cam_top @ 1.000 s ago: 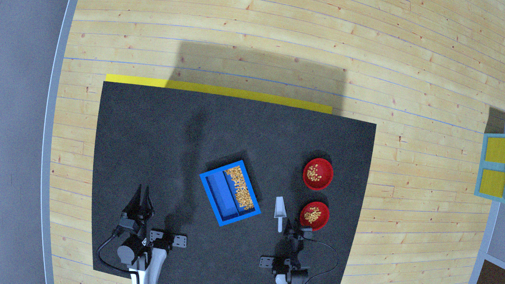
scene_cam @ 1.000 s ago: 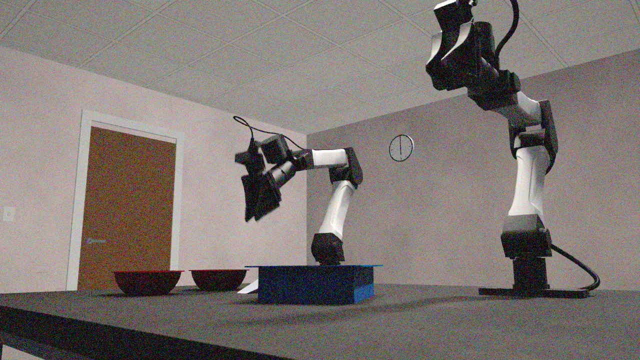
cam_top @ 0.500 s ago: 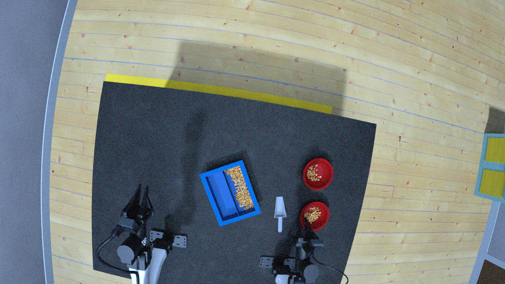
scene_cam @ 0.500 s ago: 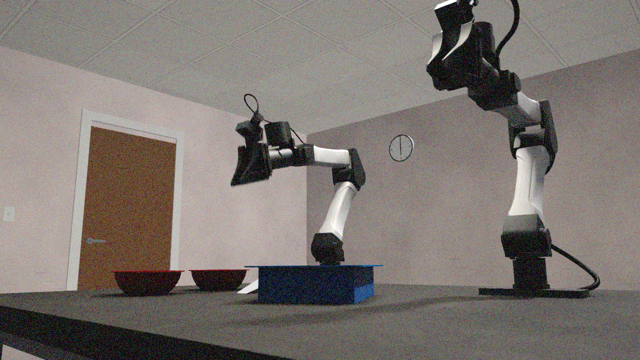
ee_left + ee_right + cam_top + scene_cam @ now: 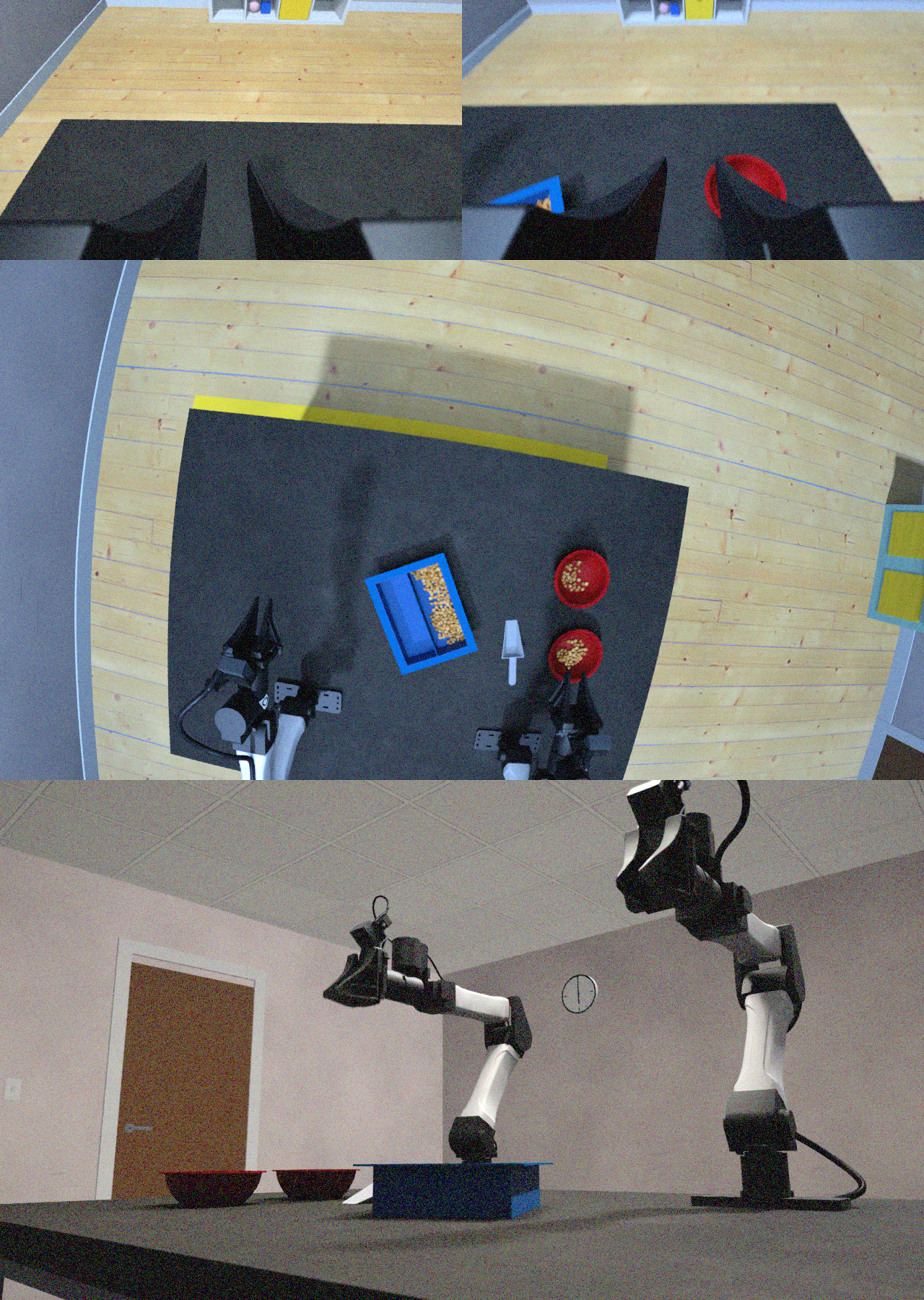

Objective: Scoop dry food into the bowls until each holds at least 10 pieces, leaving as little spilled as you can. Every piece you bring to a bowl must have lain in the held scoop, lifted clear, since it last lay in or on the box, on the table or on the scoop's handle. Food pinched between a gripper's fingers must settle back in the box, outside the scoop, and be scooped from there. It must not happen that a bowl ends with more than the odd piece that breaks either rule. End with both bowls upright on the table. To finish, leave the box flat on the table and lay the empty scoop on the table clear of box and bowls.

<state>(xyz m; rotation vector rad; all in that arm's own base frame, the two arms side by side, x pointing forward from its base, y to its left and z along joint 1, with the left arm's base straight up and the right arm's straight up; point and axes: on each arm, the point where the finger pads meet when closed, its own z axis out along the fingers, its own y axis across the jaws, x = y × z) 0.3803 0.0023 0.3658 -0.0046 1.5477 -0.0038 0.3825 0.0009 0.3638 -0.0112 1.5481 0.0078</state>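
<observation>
ok so scooping looks done imo; both bowls, the far red bowl (image 5: 600, 580) (image 5: 213, 1188) (image 5: 769, 177) and the near red bowl (image 5: 595, 664) (image 5: 315, 1184), sit upright on the table (image 5: 271, 518) (image 5: 581, 1245) (image 5: 144, 141) (image 5: 624, 133) w/ a pile of food each, prob. well over 10 pcs; the scoop (image 5: 511, 641) (image 5: 360, 1194) lies btwn the box (image 5: 388, 622) (image 5: 445, 1190) (image 5: 556, 191) and the bowls, touching neither, and looks empty from the top view; box is flat, rest of the food along one side; no spill I can spot, tho stray pcs could hide under the arms.

right gripper (image 5: 574, 677) (image 5: 325, 997) (image 5: 691, 159) is up in the air, fingertips apart, nothing btwn them; left gripper (image 5: 263, 599) (image 5: 227, 162) is same, partway apart & empty, off on its own side; so step in hand = wrap-up, I'd say; next move is basically hands off, just keep the right arm high & don't clip the near bowl.
</observation>
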